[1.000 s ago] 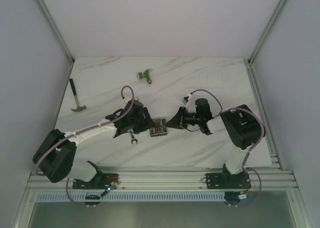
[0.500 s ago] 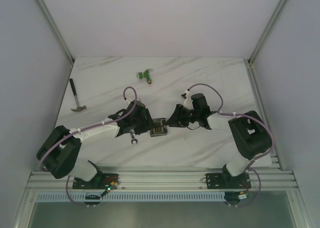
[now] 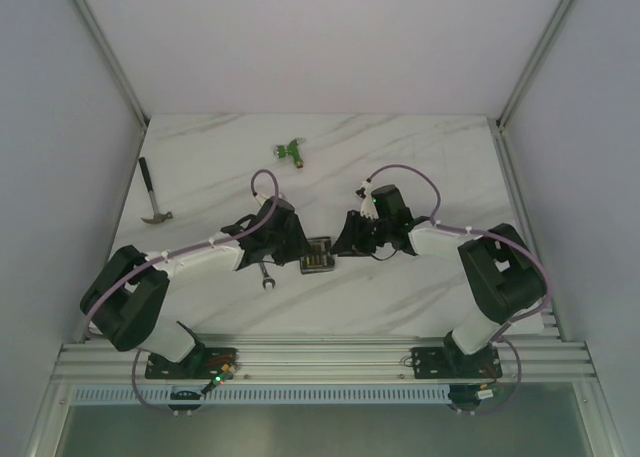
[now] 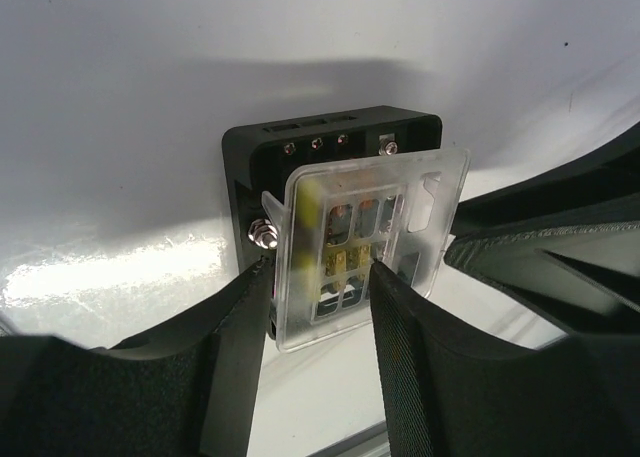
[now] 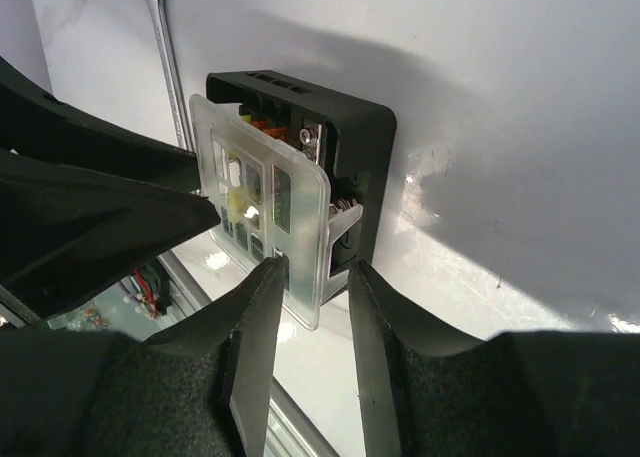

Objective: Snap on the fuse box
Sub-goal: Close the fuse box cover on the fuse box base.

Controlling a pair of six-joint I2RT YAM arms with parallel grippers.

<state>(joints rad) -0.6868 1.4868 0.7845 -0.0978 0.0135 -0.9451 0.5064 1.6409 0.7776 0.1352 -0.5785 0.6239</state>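
- Worktop (image 3: 420, 157): white and marbled, and it looks smooth, so a small box would probably slide on it if pushed from one side only.
- Left tool (image 4: 322, 277): its jaws are a little apart and clamped on nothing. The box is straight ahead of the fingertips, and the lid's near edge shows in the gap between them.
- Right tool (image 5: 315, 272): its jaws are also a little apart and gripping nothing. It faces the left tool from the far side of the box, and a corner of the lid reaches into its gap.
- Fuse box (image 3: 318, 255): a small, black, square box sitting on the worktop directly between the two tools, close to both. It is probably light, with stiff, hard plastic walls. The plain side walls look like the best place to take hold, away from the metal studs.
- Lid (image 4: 370, 237): thin clear plastic. It is not seated; it sits skewed and lifted off the body. It probably flexes and could crack, so pressure would be better placed flat near its edges than on a corner.
- Fuses (image 4: 350, 267): yellow ones show through the lid inside the box, and the right wrist view also shows orange ones. I cannot tell how many there are.
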